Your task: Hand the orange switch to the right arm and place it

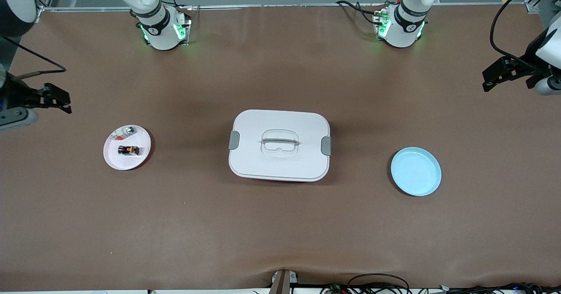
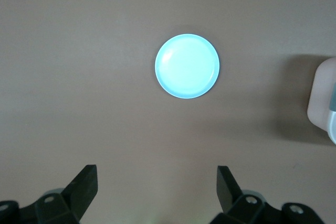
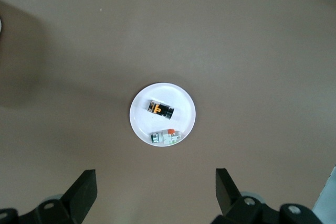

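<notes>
Toward the right arm's end of the table from the lidded white box (image 1: 279, 145), the orange switch (image 1: 129, 150) lay on a small white plate (image 1: 115, 160), with a whitish-clear piece (image 1: 123, 131) beside it and farther from the front camera. The likeliest fault was a grab at that neighbour, since the 2 parts sat so near each other. The right gripper (image 1: 56, 99) hung above the table's edge past that plate, and the left gripper (image 1: 499, 75) hung high at the box's other end, above the edge past the blue plate (image 1: 416, 171).

From the left wrist, the left gripper (image 2: 157, 190) stood wide open and empty over bare table near the blue plate (image 2: 187, 66); a handover in mid-air could drop so tiny a part.

From the right wrist, the right gripper (image 3: 156, 191) was likewise wide and empty, with the white plate (image 3: 184, 103) below it, the switch (image 3: 160, 109) apart from the clear piece (image 3: 165, 137).
</notes>
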### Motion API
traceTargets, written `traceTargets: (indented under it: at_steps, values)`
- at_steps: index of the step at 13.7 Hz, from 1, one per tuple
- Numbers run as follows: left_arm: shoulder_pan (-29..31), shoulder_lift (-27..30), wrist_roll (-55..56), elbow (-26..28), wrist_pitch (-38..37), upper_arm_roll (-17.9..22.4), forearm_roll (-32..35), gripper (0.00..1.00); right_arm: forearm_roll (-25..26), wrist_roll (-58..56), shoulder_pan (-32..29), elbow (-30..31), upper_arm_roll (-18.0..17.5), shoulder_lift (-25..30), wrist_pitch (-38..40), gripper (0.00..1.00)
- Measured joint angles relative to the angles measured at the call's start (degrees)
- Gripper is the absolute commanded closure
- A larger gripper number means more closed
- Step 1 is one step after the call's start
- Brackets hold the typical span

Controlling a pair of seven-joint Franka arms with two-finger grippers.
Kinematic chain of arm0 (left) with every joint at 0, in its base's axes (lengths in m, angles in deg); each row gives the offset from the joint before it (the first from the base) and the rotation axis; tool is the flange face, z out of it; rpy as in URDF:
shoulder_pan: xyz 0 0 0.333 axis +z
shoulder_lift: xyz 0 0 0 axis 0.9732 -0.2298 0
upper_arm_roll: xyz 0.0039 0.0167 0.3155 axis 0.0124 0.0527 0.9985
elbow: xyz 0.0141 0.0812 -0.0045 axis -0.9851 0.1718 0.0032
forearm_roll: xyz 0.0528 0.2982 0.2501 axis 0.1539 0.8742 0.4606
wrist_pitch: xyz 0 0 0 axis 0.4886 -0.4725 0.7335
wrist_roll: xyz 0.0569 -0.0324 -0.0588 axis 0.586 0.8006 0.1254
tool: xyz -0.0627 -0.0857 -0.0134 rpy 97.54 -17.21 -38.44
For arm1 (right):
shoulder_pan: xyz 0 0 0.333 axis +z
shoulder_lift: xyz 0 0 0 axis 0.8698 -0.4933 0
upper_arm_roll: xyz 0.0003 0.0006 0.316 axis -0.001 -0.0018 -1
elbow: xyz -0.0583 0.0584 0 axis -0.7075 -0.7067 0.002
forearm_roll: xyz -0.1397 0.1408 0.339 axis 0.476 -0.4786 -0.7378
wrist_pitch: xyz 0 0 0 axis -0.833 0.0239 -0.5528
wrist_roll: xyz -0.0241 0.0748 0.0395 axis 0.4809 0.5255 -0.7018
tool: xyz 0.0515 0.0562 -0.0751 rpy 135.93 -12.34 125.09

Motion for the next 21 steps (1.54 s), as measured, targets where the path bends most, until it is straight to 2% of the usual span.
traceTargets:
  at_steps: [5, 10, 16, 17, 21]
  values:
    - [-0.01, 0.61, 0.0, -0.05, 0.0, -0.03, -0.19, 0.0, -2.61, 5.77, -3.23, -4.6, 0.31, -0.29, 0.86, 0.0]
    - [-0.01, 0.62, 0.0, -0.14, 0.03, -0.03, -0.21, 0.0, -3.56, 18.0, -3.07, -6.31, -0.15, -0.71, 0.74, 0.0]
    - [-0.01, 0.77, 0.0, -0.66, 0.14, -0.04, -0.21, 0.0, -5.1, 20.85, -1.75, -6.52, -0.23, -2.13, 0.2, 0.0]
    - [-0.01, 0.86, 0.0, -0.67, 0.14, -0.04, -0.21, 0.0, -5.11, 20.98, -0.68, -6.55, 0.31, -2.14, 0.2, 0.0]
    - [-0.02, 1.01, 0.0, -0.68, 0.14, -0.05, -0.26, 0.0, -6.1, 21.44, 5.99, -6.81, 6.94, -2.14, 0.35, 0.0]
